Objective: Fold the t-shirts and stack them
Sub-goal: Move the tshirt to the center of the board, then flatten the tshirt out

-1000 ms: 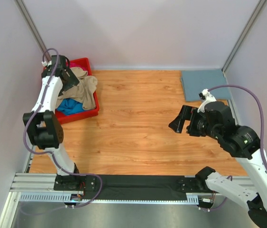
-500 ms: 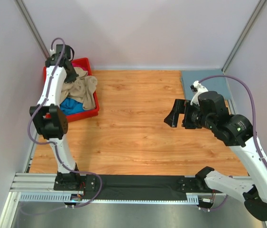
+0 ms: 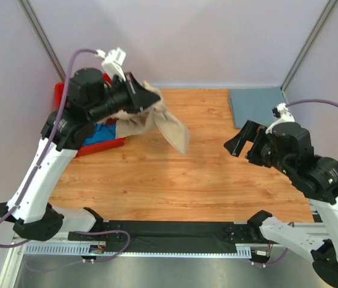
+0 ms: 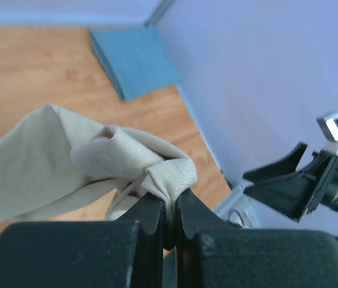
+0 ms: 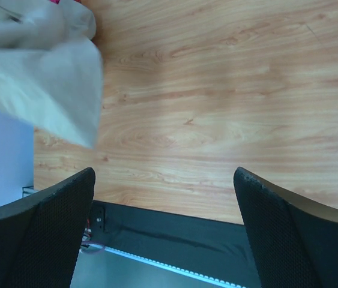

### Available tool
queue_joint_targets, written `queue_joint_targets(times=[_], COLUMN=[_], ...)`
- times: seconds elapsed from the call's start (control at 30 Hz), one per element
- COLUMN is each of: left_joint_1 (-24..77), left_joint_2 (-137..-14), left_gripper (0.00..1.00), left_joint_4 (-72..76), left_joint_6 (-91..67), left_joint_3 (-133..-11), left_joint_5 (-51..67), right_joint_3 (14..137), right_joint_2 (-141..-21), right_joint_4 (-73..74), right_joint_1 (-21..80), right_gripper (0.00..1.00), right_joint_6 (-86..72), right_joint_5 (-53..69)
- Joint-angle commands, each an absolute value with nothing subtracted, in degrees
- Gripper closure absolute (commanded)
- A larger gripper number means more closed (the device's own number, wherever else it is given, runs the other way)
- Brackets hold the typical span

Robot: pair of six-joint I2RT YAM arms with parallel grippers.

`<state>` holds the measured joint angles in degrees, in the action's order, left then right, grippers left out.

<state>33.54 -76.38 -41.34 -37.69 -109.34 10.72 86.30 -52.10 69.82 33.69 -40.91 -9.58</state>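
My left gripper is raised above the table's back left and shut on a bunched fold of the beige t-shirt. The shirt hangs from it, one end trailing toward the red bin. In the left wrist view the cloth is pinched between the closed gripper. A bright blue t-shirt lies in the bin. A grey-blue t-shirt lies folded flat at the back right corner. My right gripper hovers open and empty over the right side, with the beige shirt off to the gripper's left.
The wooden table is walled by pale panels at the back and sides. A black mat runs along the near edge between the arm bases. The left arm reaches across the bin.
The left gripper shut on the beige t-shirt in the bin, then lifted it and swung right over the table. The right arm drew back slightly to the right, still open.
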Motion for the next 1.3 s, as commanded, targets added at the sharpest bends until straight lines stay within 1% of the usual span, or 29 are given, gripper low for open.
queue_joint_targets(times=[0.0, 0.03, 0.07, 0.1, 0.13, 0.17, 0.2, 0.23, 0.27, 0.3, 0.33, 0.37, 0.4, 0.43, 0.47, 0.53, 0.57, 0.63, 0.67, 0.77, 0.83, 0.87, 0.97, 1.0, 1.03, 1.13, 1.27], left_joint_1=[39.3, 41.5, 44.1, 49.4, 51.7, 53.7, 57.1, 58.5, 61.5, 62.9, 63.9, 64.0, 63.8, 63.4, 62.4, 55.6, 48.9, 42.2, 36.3, 28.3, 26.3, 25.3, 25.0, 24.9, 24.9, 24.9, 24.9], left_joint_2=[-70.4, -68.7, -65.8, -64.6, -63.8, -62.9, -62.8, -63.4, -63.5, -63.6, -63.5, -62.2, -61.3, -60.0, -57.9, -56.1, -54.9, -54.4, -54.7, -57.2, -59.9, -60.9, -66.3, -68.2, -72.8, -81.6, -85.0], left_gripper=[1.0, 1.0, 1.0, 1.0, 1.0, 1.0, 0.96, 0.77, 0.63, 0.53, 0.37, 0.32, 0.28, 0.19, 0.16, 0.15, 0.15, 0.16, 0.16, 0.18, 0.18, 0.19, 0.19, 0.19, 0.2, 0.23, 0.25], left_joint_4=[-41.2, -41.1, -41.2, -41.3, -40.2, -38.4, -36.2, -34.2, -35.5, -39.2, -47.6, -50.5, -52.8, -56.2, -57.3, -59.2, -59.4, -58.7, -58.5, -58.9, -56.8, -55.8, -49.5, -47.4, -47.4, -51.4, -49.1], left_joint_6=[-46.3, -47.0, -47.5, -49.8, -51.7, -53.9, -58.1, -59.9, -61.4, -64.7, -65.8, -66.1, -66.0, -65.1, -64.3, -62.1, -61.0, -57.4, -56.0, -52.0, -48.8, -47.9, -46.4, -46.1, -45.6, -43.4, -41.4], left_joint_3=[-95.9, -92.7, -86.4, -83.2, -76.3, -72.3, -68.6, -63.3, -62.4, -62.7, -65.0, -66.1, -67.1, -69.2, -70.0, -69.7, -69.1, -66.7, -65.9, -63.1, -61.4, -61.0, -59.5, -60.0, -60.8, -65.2, -64.1], left_joint_5=[12.2, 11.3, 9.8, 6.6, 6.0, 6.4, 8.5, 9.1, 5.3, 1.0, -2.9, -5.6, -10.7, -12.9, -14.5, -13.8, -12.2, -5.4, -0.8, 4.9, 6.8, 7.5, 10.1, 10.9, 11.2, 10.2, 7.1], right_joint_3=[82.7, 81.7, 79.0, 78.1, 77.4, 77.0, 75.9, 75.2, 74.3, 72.0, 70.9, 69.6, 67.2, 65.4, 63.8, 58.7, 57.3, 53.5, 52.2, 49.3, 48.7, 48.6, 46.9, 46.4, 46.0, 43.9, 43.0], right_joint_2=[-48.5, -47.2, -46.7, -46.0, -46.1, -46.2, -46.4, -46.5, -46.4, -46.4, -46.4, -46.2, -46.1, -45.9, -45.3, -44.8, -45.3, -48.3, -49.7, -56.8, -62.4, -64.4, -71.4, -72.8, -74.8, -76.4, -78.9], right_joint_4=[72.4, 72.6, 71.9, 71.8, 72.0, 72.9, 73.1, 73.0, 72.7, 72.2, 71.1, 70.3, 69.4, 67.9, 64.3, 57.9, 56.1, 50.9, 49.0, 42.4, 38.2, 36.8, 29.9, 28.2, 25.3, 21.9, 21.8], right_joint_1=[33.7, 33.7, 33.7, 33.6, 33.7, 33.7, 33.7, 33.7, 33.7, 33.7, 33.6, 33.7, 33.7, 33.7, 33.7, 33.7, 33.8, 33.9, 34.9, 39.5, 43.3, 47.9, 54.8, 55.9, 56.8, 58.7, 58.6], right_gripper=[0.01, 0.01, 0.01, 0.01, 0.01, 0.02, 0.02, 0.02, 0.02, 0.02, 0.02, 0.02, 0.02, 0.03, 0.03, 0.05, 0.05, 0.07, 0.07, 0.11, 0.12, 0.12, 0.11, 0.11, 0.1, 0.1, 0.11], right_joint_6=[-47.3, -47.2, -45.9, -45.3, -45.1, -44.9, -44.3, -44.2, -44.2, -44.3, -44.3, -44.5, -44.6, -44.6, -44.4, -43.7, -43.6, -43.8, -43.9, -45.6, -45.8, -45.1, -44.6, -45.1, -45.4, -46.9, -45.9], right_joint_5=[-10.0, -9.9, -9.4, -8.6, -8.5, -8.2, -6.9, -6.2, -5.7, -3.6, -2.4, -0.9, 3.1, 5.1, 6.8, 10.1, 10.4, 10.7, 11.1, 10.1, 9.0, 8.1, 8.2, 8.4, 8.5, 6.7, 5.5])
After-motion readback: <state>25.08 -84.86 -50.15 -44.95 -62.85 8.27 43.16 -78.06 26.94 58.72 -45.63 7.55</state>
